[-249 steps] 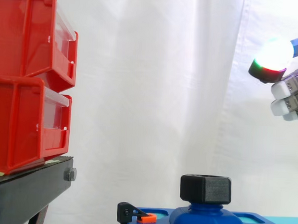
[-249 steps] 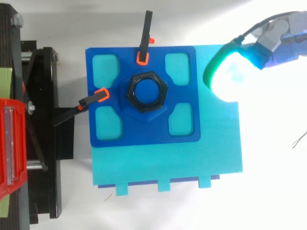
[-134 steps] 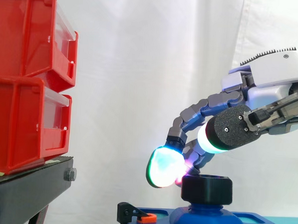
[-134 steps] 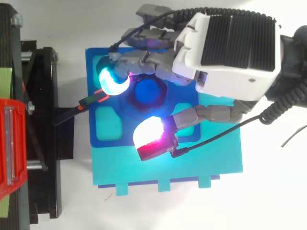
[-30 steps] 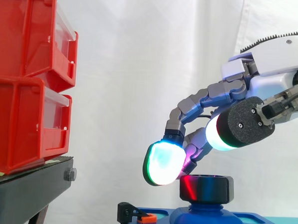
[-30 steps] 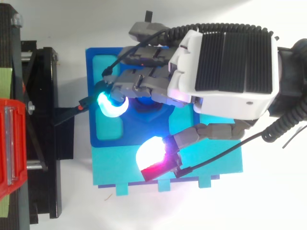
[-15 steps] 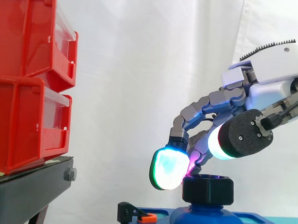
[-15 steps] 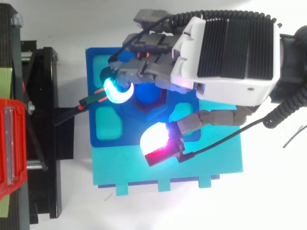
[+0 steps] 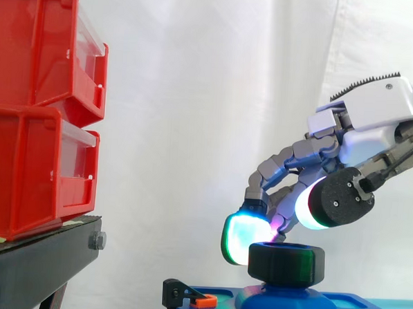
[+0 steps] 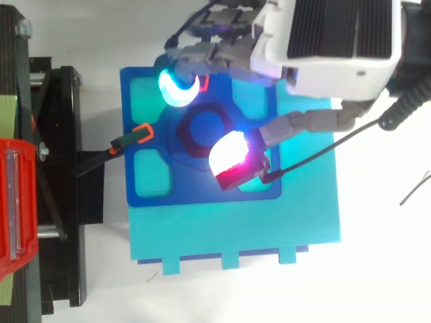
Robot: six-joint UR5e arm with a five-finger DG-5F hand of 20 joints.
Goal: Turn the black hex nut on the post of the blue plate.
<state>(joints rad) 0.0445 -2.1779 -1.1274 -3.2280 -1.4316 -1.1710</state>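
Arching in from the right of the side view, the hand (image 9: 374, 118) has a smooth white shell with a ribbed black back and grey segmented fingers. Those fingers are curled down round the black hex nut (image 9: 286, 262). A rounded cyan-green pad (image 9: 239, 239) sits against the nut's left flank, and a magenta tip meets its top rim. The thick thumb pad (image 9: 325, 204), matt black at its end with a white glowing band, hangs over the opposite side, a little above the nut. The nut is matt and six-sided with softened corners, and it sits on the domed post (image 9: 287, 297) at the middle of the glossy blue plate (image 10: 202, 192). That square plate has four rounded cut-outs and lies on a flat teal board (image 10: 236, 232), with a black clamp tipped orange (image 10: 140, 133) at its edge. Smooth red bins (image 9: 43, 104) sit stacked on a black stand (image 9: 38, 260) before a white curtain (image 9: 196, 92).
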